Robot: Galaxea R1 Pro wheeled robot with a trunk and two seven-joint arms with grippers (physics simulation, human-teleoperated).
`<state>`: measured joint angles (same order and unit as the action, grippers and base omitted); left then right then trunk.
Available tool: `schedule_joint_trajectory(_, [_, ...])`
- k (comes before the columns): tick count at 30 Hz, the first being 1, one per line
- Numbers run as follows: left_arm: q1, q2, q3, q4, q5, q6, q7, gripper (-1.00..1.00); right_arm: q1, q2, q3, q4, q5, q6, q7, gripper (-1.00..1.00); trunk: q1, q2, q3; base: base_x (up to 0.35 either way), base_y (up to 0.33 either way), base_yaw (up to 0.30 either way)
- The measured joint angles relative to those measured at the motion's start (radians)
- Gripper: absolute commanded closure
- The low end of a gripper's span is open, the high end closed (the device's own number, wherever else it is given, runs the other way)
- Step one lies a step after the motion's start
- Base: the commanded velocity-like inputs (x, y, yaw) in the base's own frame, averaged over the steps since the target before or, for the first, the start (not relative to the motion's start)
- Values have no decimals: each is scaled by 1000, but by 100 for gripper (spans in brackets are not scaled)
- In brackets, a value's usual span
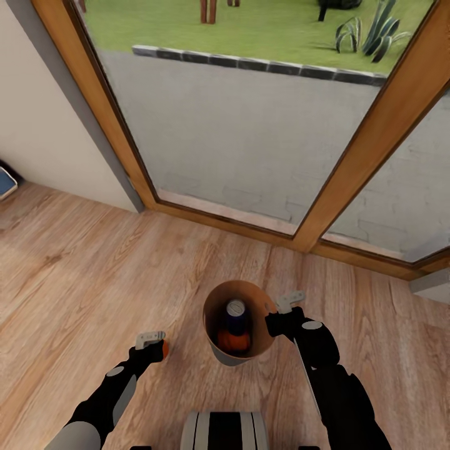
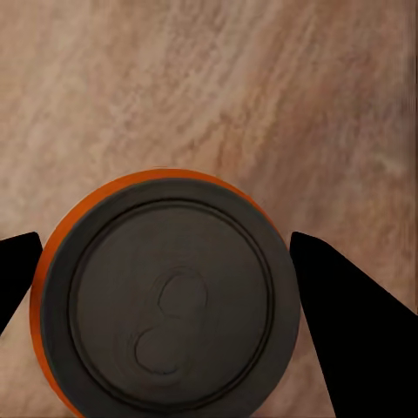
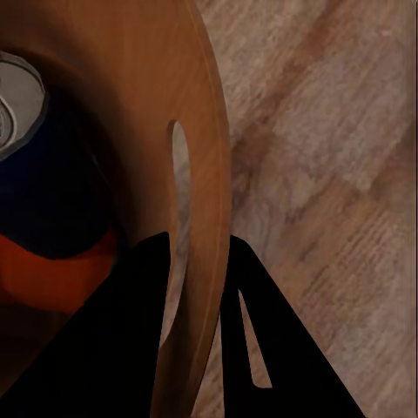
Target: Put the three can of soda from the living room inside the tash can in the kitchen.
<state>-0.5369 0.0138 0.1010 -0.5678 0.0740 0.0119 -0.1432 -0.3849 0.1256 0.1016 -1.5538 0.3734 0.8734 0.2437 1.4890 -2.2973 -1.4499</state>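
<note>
While right end effector [image 1: 282, 310] clamps bin [image 1: 220, 355] rim, left end effector [image 1: 152, 342] grips orange can [image 2: 165, 296].

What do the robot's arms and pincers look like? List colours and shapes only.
Both arms are glossy black with rounded segments and grey round joint caps; the left arm turns light grey lower down. The left pincer and right pincer end in small pale-grey metal finger plates. In the wrist views, the fingers appear as plain black wedges.

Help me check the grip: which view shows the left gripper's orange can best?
The left wrist view: the can appears lid-on, large, between both fingers. The head view shows just an orange sliver beside the left gripper. The right wrist view shows the bin instead.
</note>
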Motion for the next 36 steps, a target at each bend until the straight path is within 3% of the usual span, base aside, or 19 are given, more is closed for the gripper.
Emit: schedule_joint_trajectory(36, [0,2,0,-1,1,9,-5,100,0,0,1,0,-1,0,0,100,-138,252,113,0,0,0])
